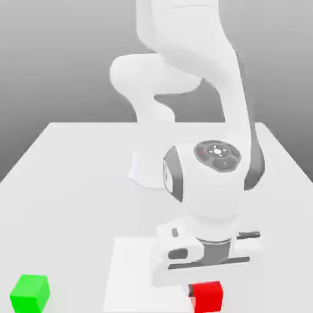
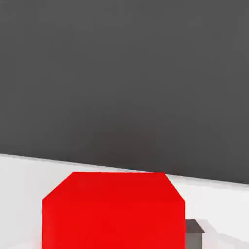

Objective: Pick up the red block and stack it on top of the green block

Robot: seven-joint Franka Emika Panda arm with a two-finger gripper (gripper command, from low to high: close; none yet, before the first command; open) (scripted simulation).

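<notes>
The gripper (image 1: 206,287) is down at the table (image 1: 73,159), and the red block (image 1: 206,297) sits directly under the hand, between its fingers. In the hand view the red block (image 2: 113,211) is very close to the camera, and one dark fingertip (image 2: 193,232) stands just beside its side face. The fingers are closed in on the red block, so I judge that it is clamped, though the contact itself is mostly hidden behind the hand. The block rests on the table, not yet lifted.

The step in hand is therefore the grasp, at the end of the picking part. The next move, as I judge, calls for a straight lift, then a carry toward the exterior view's left, where the green block (image 1: 29,292) stands well apart from the gripper at about the same depth. The red cube must arrive square above the green one before release, otherwise it may slide off.

Farther back, the arm leans forward over the table with the wrist bent so that the hand points straight down, and its white base (image 1: 147,168) stands behind.
</notes>
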